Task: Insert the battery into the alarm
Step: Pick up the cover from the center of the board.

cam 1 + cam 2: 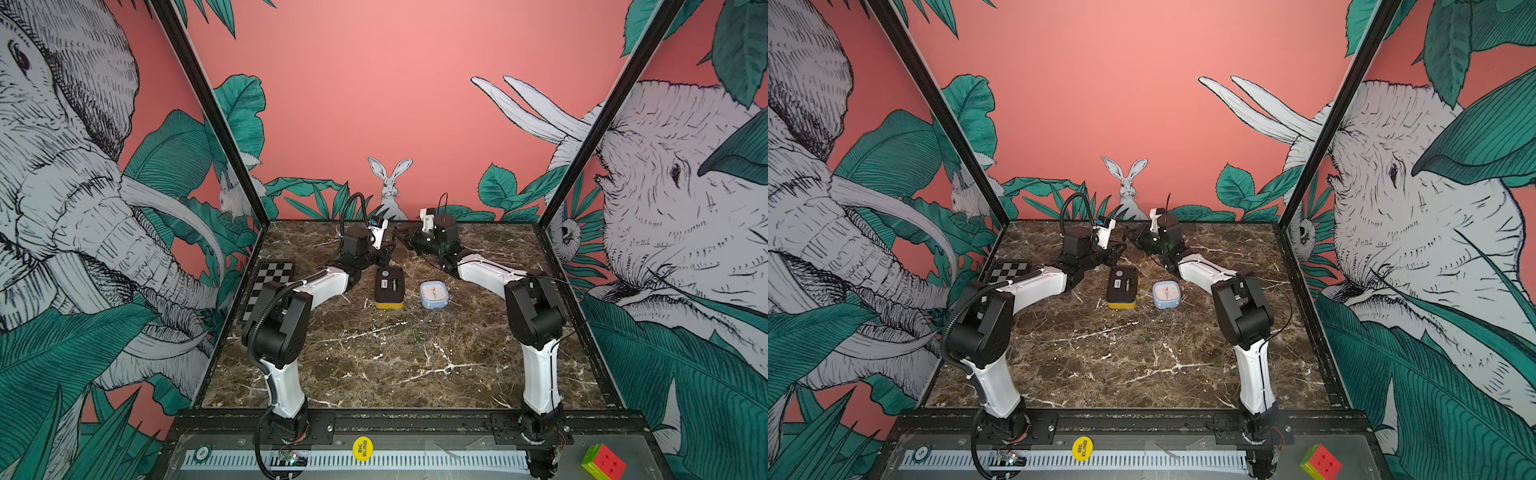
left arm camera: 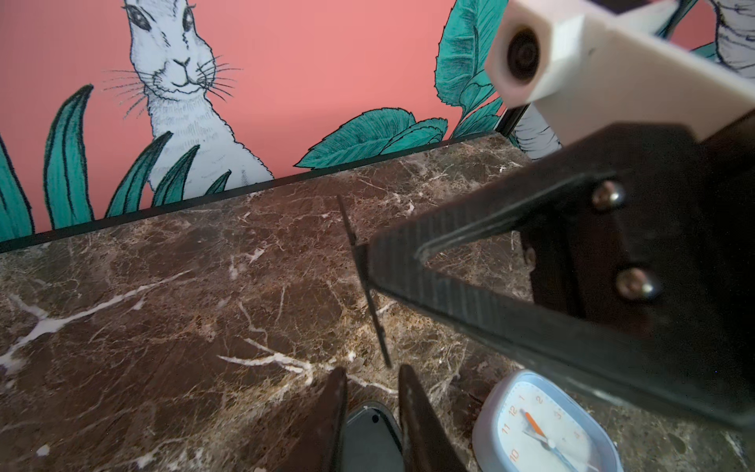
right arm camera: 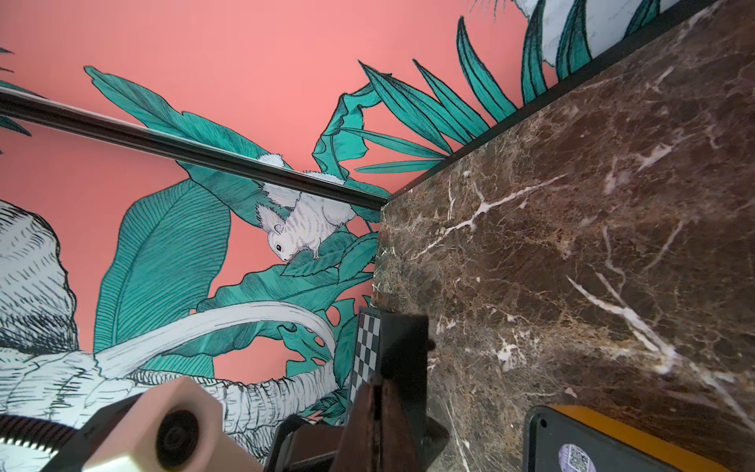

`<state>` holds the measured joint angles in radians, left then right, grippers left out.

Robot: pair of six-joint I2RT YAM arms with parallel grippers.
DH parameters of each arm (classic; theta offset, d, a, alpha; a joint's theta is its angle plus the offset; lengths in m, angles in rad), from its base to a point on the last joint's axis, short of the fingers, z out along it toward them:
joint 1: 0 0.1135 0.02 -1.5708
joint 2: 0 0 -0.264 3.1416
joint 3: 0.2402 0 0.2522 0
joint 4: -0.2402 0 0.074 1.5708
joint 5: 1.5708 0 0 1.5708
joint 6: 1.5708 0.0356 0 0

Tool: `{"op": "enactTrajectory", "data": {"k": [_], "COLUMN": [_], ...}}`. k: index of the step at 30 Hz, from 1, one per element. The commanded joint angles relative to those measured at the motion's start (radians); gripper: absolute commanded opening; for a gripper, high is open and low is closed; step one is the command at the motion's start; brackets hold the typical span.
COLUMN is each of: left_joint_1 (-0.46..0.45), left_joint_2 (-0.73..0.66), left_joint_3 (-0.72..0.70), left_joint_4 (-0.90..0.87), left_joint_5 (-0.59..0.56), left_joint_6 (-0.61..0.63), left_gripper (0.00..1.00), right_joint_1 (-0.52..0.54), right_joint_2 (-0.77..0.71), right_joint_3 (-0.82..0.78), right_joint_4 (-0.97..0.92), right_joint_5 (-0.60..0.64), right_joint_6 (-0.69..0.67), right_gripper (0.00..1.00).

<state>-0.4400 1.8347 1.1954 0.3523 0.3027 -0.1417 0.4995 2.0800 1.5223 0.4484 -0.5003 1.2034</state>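
Over the marble surface (image 1: 374, 365), your right end effector (image 2: 367, 265) is clamped on a thin black plate (image 2: 376, 323); centre the parted left end effector (image 2: 371, 380) round its edge before closing.

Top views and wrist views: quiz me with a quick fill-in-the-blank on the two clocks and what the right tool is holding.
The blue alarm clock lies face ___ on the marble table. The black-and-yellow alarm lies to the ___ of the blue alarm clock, by the robot's own sides. The right tool pinches a thin black plate, seen ___-on in the left wrist view.
Missing words: up; left; edge.
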Motion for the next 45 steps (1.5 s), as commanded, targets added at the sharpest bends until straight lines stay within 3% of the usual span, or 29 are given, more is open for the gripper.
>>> {"op": "enactTrajectory", "data": {"k": [1, 21, 37, 39, 43, 45], "left_joint_1": [-0.009, -0.012, -0.014, -0.016, -0.036, -0.058], "left_joint_2": [-0.021, -0.006, 0.011, 0.012, 0.024, 0.037], "left_joint_3": [0.012, 0.025, 0.048, 0.052, 0.090, 0.121], "left_joint_4": [0.040, 0.019, 0.015, -0.005, -0.097, -0.157], "left_joint_5": [0.005, -0.046, -0.029, -0.035, -0.106, -0.171], "left_joint_6": [0.020, 0.049, 0.062, 0.072, 0.115, 0.147], "left_gripper": [0.24, 0.31, 0.02, 0.01, 0.00, 0.00], "right_joint_1": [0.005, 0.017, 0.025, 0.016, -0.032, -0.067], "right_joint_2": [-0.045, -0.058, -0.041, -0.047, -0.105, -0.157], "right_joint_3": [-0.013, -0.050, -0.063, -0.063, -0.077, -0.090], "right_joint_4": [0.076, 0.097, 0.093, 0.078, -0.078, -0.182], "right_joint_5": [0.019, 0.019, 0.005, 0.008, 0.050, 0.086], "right_joint_6": [0.027, 0.071, 0.109, 0.101, 0.007, -0.066], "right_gripper": [0.00, 0.00, 0.00, 0.10, 0.47, 0.55]}}
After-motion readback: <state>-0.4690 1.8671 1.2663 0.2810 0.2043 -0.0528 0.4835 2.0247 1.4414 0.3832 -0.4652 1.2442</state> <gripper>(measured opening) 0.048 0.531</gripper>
